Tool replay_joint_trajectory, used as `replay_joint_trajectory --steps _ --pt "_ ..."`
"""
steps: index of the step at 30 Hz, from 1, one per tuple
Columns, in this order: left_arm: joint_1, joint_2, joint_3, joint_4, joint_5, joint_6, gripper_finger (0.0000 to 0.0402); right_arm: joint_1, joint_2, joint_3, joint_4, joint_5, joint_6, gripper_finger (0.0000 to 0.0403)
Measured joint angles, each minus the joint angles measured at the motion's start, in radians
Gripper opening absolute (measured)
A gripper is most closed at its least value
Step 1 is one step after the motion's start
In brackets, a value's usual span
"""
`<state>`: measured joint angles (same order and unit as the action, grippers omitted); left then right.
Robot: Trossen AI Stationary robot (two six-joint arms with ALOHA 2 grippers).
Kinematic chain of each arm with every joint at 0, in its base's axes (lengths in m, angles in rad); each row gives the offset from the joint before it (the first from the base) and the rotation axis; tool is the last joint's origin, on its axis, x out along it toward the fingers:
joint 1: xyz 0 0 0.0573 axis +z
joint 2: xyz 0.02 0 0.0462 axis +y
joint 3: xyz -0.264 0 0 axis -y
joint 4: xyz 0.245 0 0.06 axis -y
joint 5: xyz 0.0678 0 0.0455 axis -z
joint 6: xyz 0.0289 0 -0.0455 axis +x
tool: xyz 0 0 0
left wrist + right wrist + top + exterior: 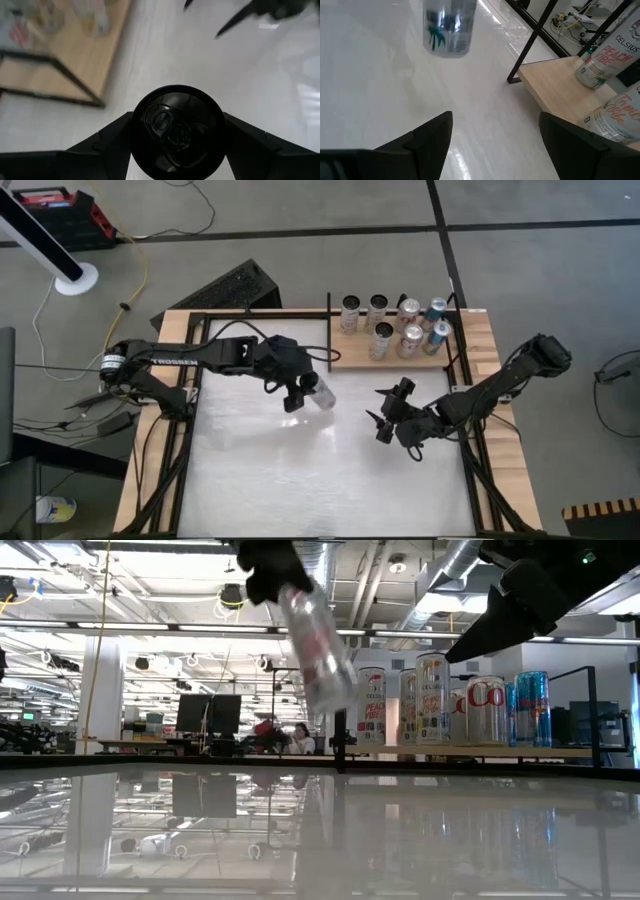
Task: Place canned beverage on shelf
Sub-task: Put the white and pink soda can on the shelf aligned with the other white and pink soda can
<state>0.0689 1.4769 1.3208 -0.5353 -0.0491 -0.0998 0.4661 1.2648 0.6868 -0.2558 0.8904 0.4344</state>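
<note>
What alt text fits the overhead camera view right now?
The left gripper holds a can tilted above the white table, short of the wooden shelf, where seven cans stand. The right gripper waits open nearby.

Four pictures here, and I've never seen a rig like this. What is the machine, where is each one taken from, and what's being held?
It is a robot with two dark arms at a white table. One picture looks straight down, one looks level across the tabletop, and two come from cameras on the wrists. The left gripper holds a slim can tilted in the air above the table; its wrist camera looks down on the can's top between the fingers. The right gripper hangs open and empty nearby. At the table's far edge sits a wooden shelf with seven cans already standing on it.
</note>
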Motion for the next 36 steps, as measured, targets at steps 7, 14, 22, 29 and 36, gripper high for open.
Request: replay_joint_trajectory --steps 7,14,22,29,36 --pt "-0.004 0.093 0.141 0.016 -0.008 0.037 0.0240 -0.004 0.000 0.000 0.002 0.000 -0.006 0.0322" --pt "0.028 0.342 0.500 -0.193 -0.009 0.175 0.0240 -0.004 0.000 0.000 0.002 -0.002 -0.023 0.0322" --pt "0.110 0.510 0.752 -0.272 -0.007 0.285 0.0240 0.030 0.000 0.000 -0.028 -0.002 -0.019 0.0322" --pt "0.190 0.579 0.778 -0.278 -0.005 0.350 0.0240 0.045 0.000 0.000 -0.027 -0.002 -0.017 0.0322" --pt "0.240 0.605 0.778 -0.256 0.001 0.434 0.0240 0.043 0.000 0.000 -0.027 -0.001 -0.017 0.0322"
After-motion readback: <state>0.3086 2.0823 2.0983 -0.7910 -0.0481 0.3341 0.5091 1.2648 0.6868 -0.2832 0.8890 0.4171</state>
